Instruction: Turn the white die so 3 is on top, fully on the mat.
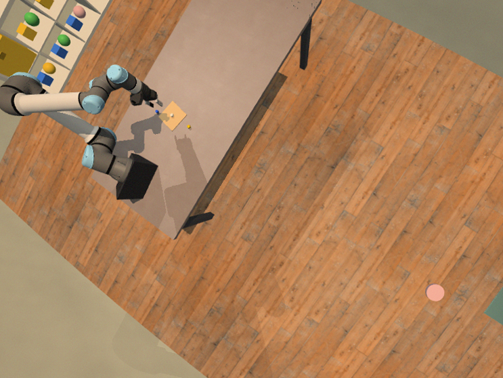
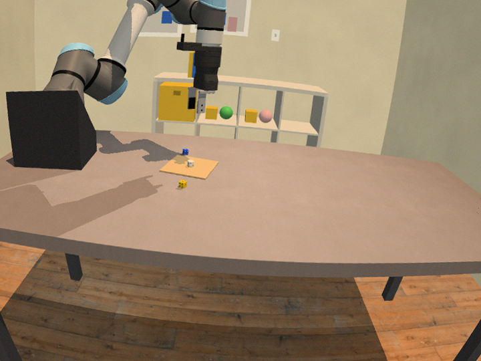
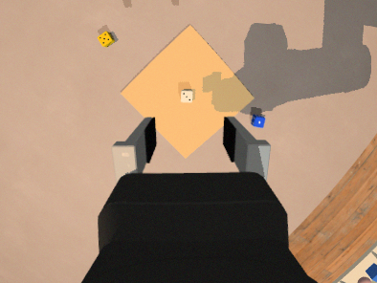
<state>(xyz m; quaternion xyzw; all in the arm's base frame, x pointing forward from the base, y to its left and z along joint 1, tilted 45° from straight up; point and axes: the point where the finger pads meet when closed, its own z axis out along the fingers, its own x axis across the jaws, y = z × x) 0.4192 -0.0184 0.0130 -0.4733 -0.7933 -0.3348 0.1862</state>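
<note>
The white die [image 3: 187, 96] lies flat near the middle of the orange mat [image 3: 185, 90], fully on it; it also shows in the exterior view [image 2: 190, 163] and the top view [image 1: 171, 114]. Its top face is too small to read. My gripper [image 3: 189, 130] is open and empty, high above the mat, pointing down; in the exterior view its fingers [image 2: 197, 102] hang well above the table. The blue die [image 3: 257, 121] lies on the table just off the mat's edge. The yellow die [image 3: 106, 38] lies on the table apart from the mat.
The mat [image 2: 189, 167] lies flat on the brown table. My black base block [image 2: 48, 127] stands at the table's left. A shelf [image 2: 239, 107] with coloured blocks and balls stands behind the table.
</note>
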